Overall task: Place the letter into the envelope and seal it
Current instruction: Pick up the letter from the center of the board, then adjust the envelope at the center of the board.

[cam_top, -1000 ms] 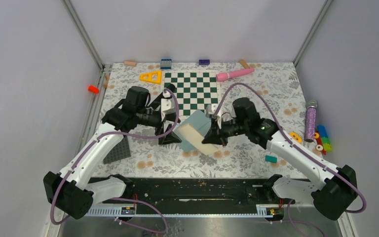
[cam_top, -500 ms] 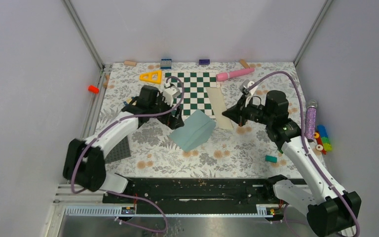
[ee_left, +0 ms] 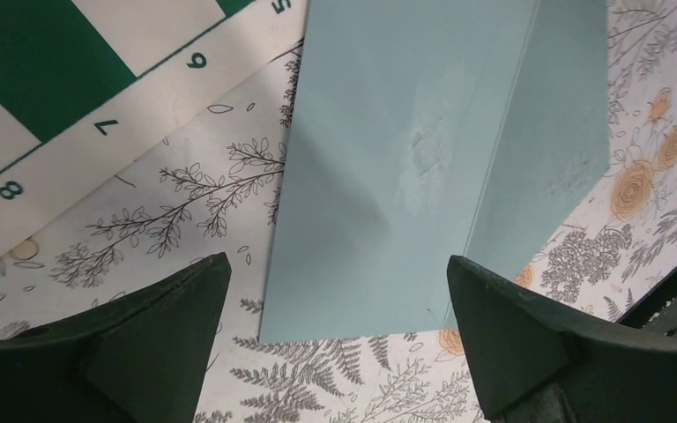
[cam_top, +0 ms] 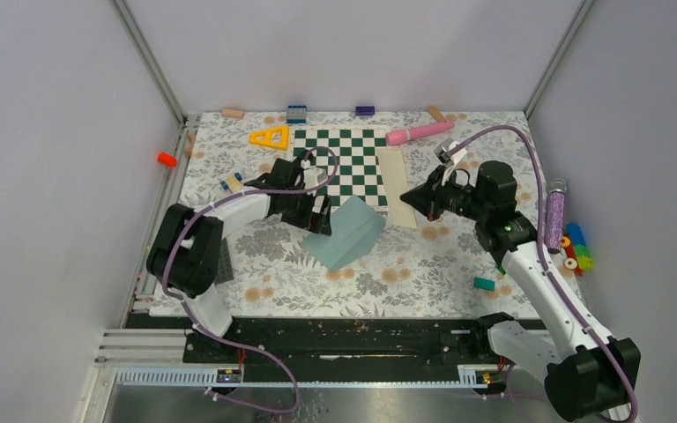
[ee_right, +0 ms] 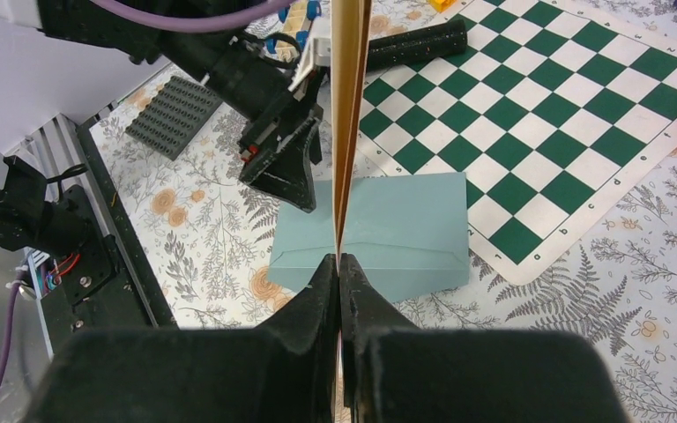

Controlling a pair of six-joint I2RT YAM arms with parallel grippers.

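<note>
The teal envelope (cam_top: 345, 231) lies flat on the floral mat, just near of the chessboard (cam_top: 344, 163). My left gripper (cam_top: 317, 217) is open at the envelope's left edge. In the left wrist view its fingers (ee_left: 511, 335) stand wide either side of the envelope's (ee_left: 423, 159) near edge, the gripper (ee_left: 335, 352) holding nothing. My right gripper (cam_top: 416, 201) is shut on the tan letter (cam_top: 397, 185) and holds it on edge over the chessboard's right side. In the right wrist view the letter (ee_right: 350, 115) rises edge-on from the shut gripper (ee_right: 341, 264), above the envelope (ee_right: 405, 229).
A dark grey baseplate (cam_top: 216, 264) lies at the left. A yellow triangle (cam_top: 269, 137) and a pink cylinder (cam_top: 419, 132) lie by the chessboard's far edge. A purple glitter tube (cam_top: 554, 216), coloured blocks (cam_top: 575, 249) and a teal block (cam_top: 484, 284) lie at the right.
The right gripper has lifted the letter off the envelope and carried it right, over the chessboard's edge. The left gripper has moved to the envelope's left edge. The envelope now lies flat.
</note>
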